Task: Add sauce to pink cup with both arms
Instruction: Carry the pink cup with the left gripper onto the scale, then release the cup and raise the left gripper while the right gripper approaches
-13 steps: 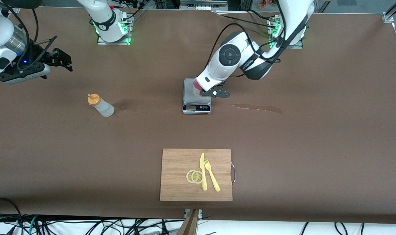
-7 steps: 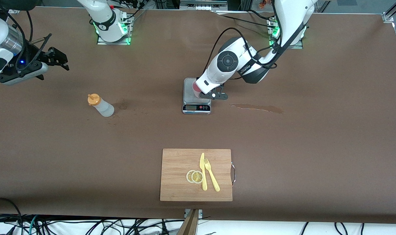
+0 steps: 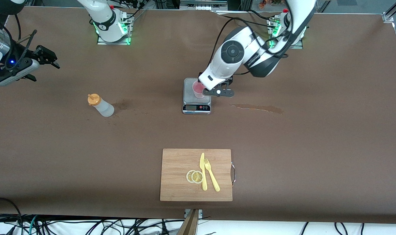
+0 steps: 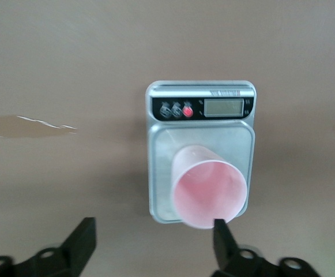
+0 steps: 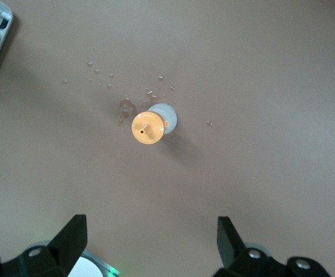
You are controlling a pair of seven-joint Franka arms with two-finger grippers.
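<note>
The pink cup (image 3: 198, 89) stands upright on a small silver kitchen scale (image 3: 196, 107) mid-table; the left wrist view looks down into the cup (image 4: 210, 193). My left gripper (image 3: 218, 92) hangs open just above and beside the cup (image 4: 153, 239), holding nothing, with one fingertip (image 4: 222, 234) by the cup's rim. The sauce bottle (image 3: 100, 105), whitish with an orange cap, stands alone toward the right arm's end. My right gripper (image 3: 48, 58) is open and empty, high over the table's right-arm end. In the right wrist view the bottle (image 5: 150, 126) is well clear of that gripper (image 5: 150, 236).
A wooden cutting board (image 3: 175, 182) nearer the front camera carries a yellow knife (image 3: 203, 173), a fork (image 3: 211, 178) and lemon slices (image 3: 194, 176). A liquid streak (image 3: 256, 107) marks the cloth beside the scale. Small drops (image 3: 121, 105) lie beside the bottle.
My left gripper opened, let go of the pink cup and lifted off it. The right gripper drew back toward its end of the table.
</note>
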